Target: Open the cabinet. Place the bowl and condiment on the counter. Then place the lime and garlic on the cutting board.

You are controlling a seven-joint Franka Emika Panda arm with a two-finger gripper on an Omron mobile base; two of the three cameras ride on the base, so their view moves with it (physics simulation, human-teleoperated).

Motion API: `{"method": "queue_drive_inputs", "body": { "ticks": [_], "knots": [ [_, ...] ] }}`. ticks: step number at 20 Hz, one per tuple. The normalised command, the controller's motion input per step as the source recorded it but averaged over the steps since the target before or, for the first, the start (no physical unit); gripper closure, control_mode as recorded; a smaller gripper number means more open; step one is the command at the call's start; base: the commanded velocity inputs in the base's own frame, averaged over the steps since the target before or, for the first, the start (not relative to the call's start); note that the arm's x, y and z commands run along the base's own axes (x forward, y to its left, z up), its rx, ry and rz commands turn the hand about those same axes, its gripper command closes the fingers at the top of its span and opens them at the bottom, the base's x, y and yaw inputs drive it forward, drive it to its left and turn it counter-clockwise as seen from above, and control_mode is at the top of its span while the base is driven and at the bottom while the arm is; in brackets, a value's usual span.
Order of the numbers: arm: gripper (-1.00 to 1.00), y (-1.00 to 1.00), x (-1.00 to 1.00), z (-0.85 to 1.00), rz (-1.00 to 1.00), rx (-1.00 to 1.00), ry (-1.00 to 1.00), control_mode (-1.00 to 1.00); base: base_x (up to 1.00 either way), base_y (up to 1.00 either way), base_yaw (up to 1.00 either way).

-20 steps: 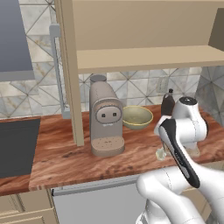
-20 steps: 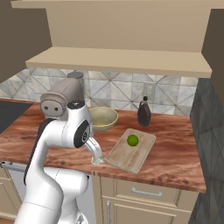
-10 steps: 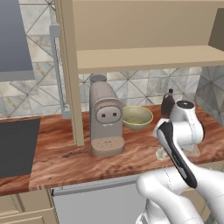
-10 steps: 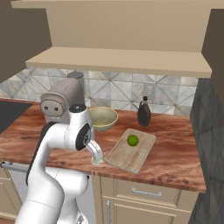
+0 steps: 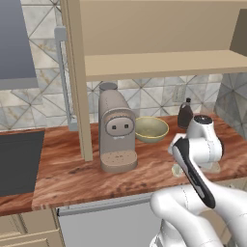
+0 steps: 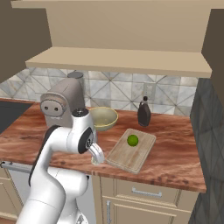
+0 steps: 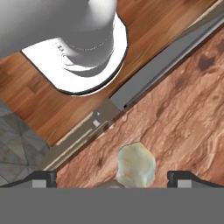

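Garlic sits below the spread claw tips; lime boarded; next: lower, close, lift.

The counter is reddish-brown with swirling wood grain; the cutting board is light tan, carrying a bright green lime. The bowl is olive-beige, the condiment dark brown-black, the garlic whitish and pale, the cabinet beige, the backsplash grey with triangle-patterned tiles
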Motion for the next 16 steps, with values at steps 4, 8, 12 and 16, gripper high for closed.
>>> {"method": "queue_drive_inputs", "body": {
  "ticks": [4,8,12,16],
  "knots": [
    [-1.00,0.00,0.07,-0.12,0.00,0.00,0.00,-1.00,0.00,0.00,0.00],
    [-1.00,0.00,0.13,-0.11,0.00,0.00,0.00,-1.00,0.00,0.00,0.00],
    [-1.00,0.00,0.14,-0.15,0.00,0.00,0.00,-1.00,0.00,0.00,0.00],
    [-1.00,0.00,0.12,-0.15,0.00,0.00,0.00,-1.00,0.00,0.00,0.00]
  ]
}}
